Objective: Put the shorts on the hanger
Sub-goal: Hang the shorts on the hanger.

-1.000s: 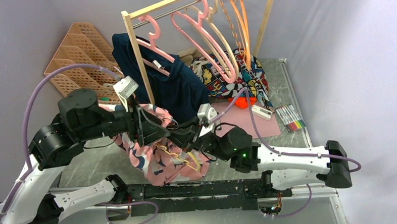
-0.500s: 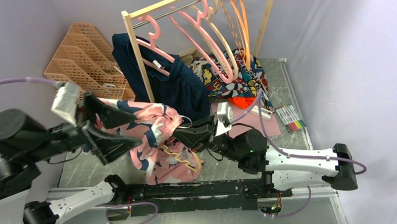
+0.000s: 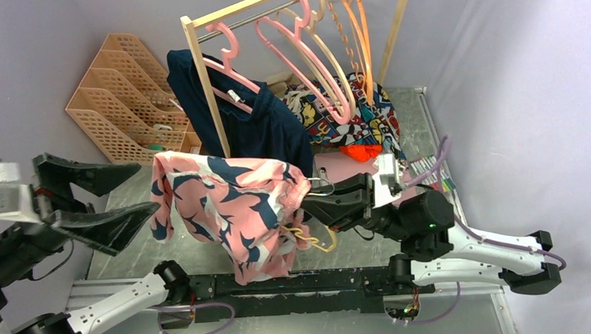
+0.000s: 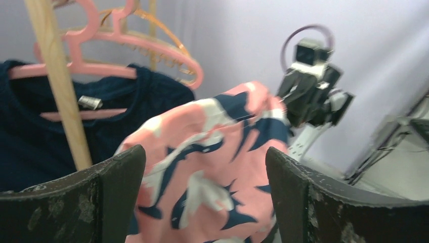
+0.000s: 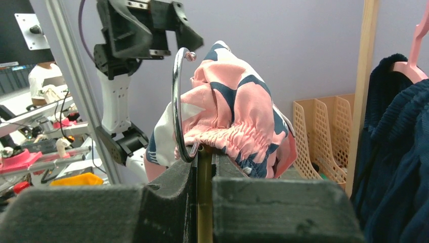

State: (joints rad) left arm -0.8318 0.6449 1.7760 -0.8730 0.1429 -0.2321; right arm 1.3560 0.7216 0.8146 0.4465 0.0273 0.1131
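Hanging from one arm alone, the shorts (image 3: 226, 208) could slide off the hanger (image 3: 314, 241)

Lifted above the table (image 3: 130, 249) near the middle, just this side of the navy garment (image 3: 264, 131) on the wooden rack (image 3: 206, 88), the shorts are heaped over the pale yellow hanger with most of the cloth out to the left; to my eye a tilt or jolt could let them slip down, or twist the thin hanger in its grip. At the far left the left arm is reared up, the left gripper (image 3: 147, 187) spread wide, empty, its fingertips close to the cloth. From the right the other arm reaches in low, the right gripper (image 3: 317, 207) clamped tight on the hanger's neck, just below the wire hook (image 5: 177, 101)
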